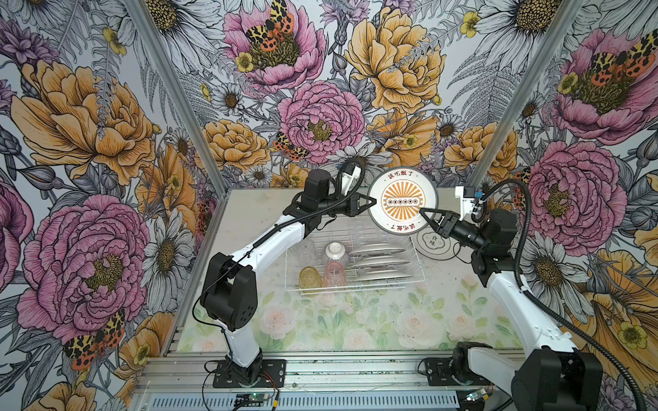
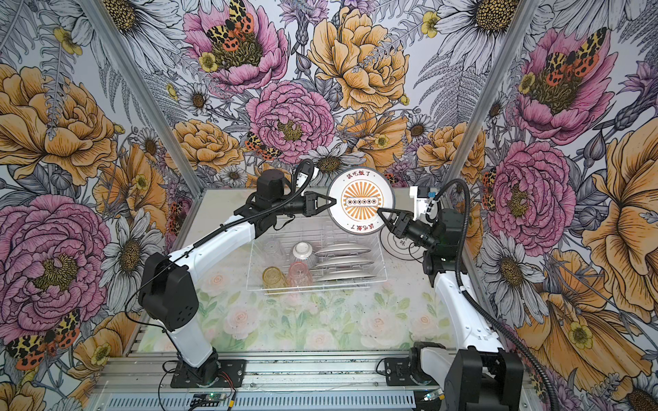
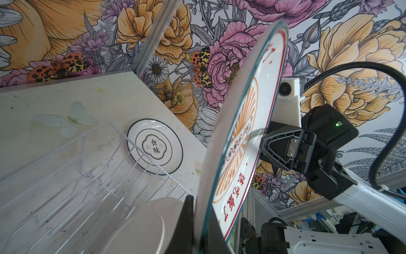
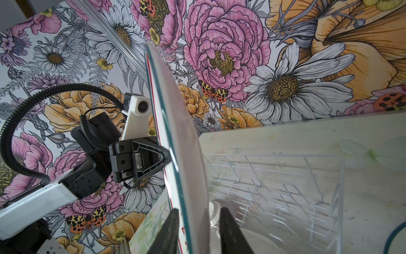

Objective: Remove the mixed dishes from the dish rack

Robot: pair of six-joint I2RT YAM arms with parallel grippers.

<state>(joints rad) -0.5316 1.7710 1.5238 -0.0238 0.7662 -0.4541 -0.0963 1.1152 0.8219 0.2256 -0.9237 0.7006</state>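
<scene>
Right pincer (image 4: pixel 198 222) straddles plate (image 4: pixel 182 132) (plain back, wrist-view only).

sunburst plate (image 1: pixel 401 201) upright abv rack (image 1: pixel 356 233), 3 plates (image 1: pixel 374 264) slotted

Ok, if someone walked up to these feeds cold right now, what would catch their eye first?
The orange sunburst plate, held upright in the air above the far side of the wire rack, with the left gripper clamped on its left edge and the right gripper open astride its lower right edge. Next, the loud flower wallpaper on all the walls, and a second plate lying flat just right of the rack.
</scene>
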